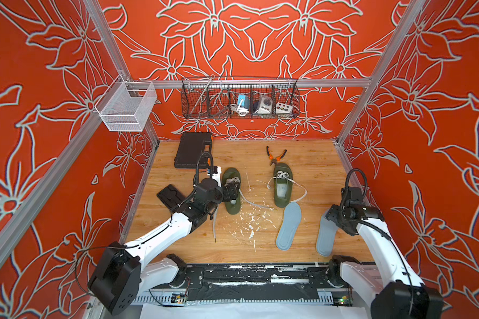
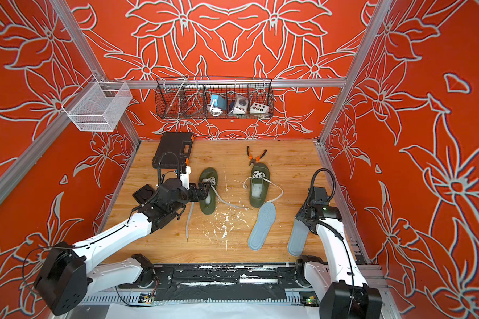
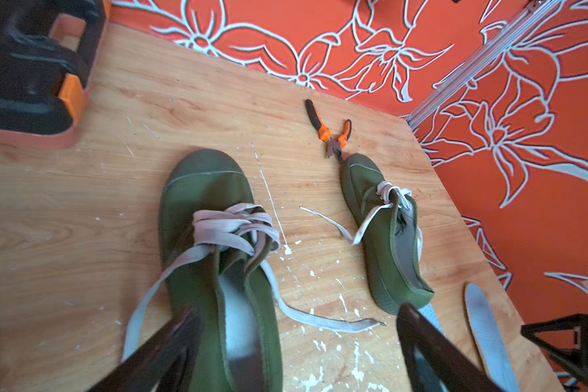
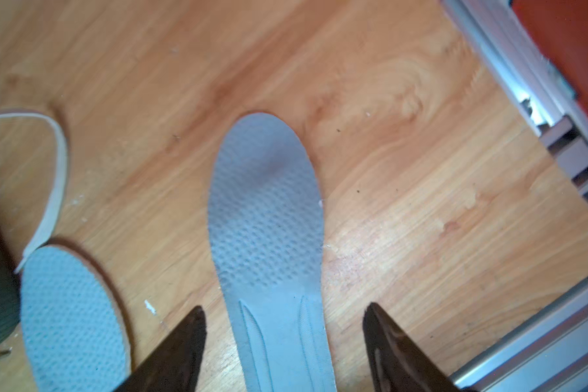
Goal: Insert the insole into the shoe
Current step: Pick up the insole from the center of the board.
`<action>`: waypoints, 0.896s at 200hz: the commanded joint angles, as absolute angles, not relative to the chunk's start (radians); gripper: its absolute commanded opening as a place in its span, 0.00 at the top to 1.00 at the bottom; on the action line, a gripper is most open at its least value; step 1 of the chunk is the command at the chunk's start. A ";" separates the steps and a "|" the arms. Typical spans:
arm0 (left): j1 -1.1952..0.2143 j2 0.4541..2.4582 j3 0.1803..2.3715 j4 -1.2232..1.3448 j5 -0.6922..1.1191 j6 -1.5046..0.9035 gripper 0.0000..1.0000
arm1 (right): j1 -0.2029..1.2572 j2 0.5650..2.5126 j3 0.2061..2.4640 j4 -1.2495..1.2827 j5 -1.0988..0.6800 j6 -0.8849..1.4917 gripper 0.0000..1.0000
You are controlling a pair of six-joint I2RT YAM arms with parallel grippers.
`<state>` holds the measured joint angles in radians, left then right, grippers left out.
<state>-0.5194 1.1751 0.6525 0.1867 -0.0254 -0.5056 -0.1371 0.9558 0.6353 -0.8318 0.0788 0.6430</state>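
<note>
- Jaws apart: left gripper over laced green canvas shoe, right gripper straddling flat grey foam insole.
- Black wire wall basket holds small gadgets.
- Flecked wooden tabletop, red floral walls.

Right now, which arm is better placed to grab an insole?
Right. The right gripper hangs open over the insole nearest the right wall, one finger on each side of it. The left gripper is open over the left shoe, well away from that insole.
</note>
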 commanded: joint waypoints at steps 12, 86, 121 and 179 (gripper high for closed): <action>-0.591 1.241 0.716 0.199 0.018 -0.563 0.12 | -0.175 0.958 0.584 -0.810 0.061 0.712 0.35; -0.645 1.312 0.745 0.199 0.041 -0.580 0.13 | -0.209 0.961 0.465 -0.658 0.056 0.728 0.52; -0.645 1.313 0.744 0.184 0.040 -0.571 0.14 | -0.212 1.022 0.433 -0.566 0.036 0.747 0.57; -0.650 1.393 0.779 0.255 0.270 -0.624 0.22 | -0.212 1.101 0.441 -0.504 -0.011 0.738 0.71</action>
<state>-0.6415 1.3533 0.7540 0.2008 0.1322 -0.5880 -0.2047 1.0866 0.4561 -0.5140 0.0231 0.7227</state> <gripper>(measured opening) 0.798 0.335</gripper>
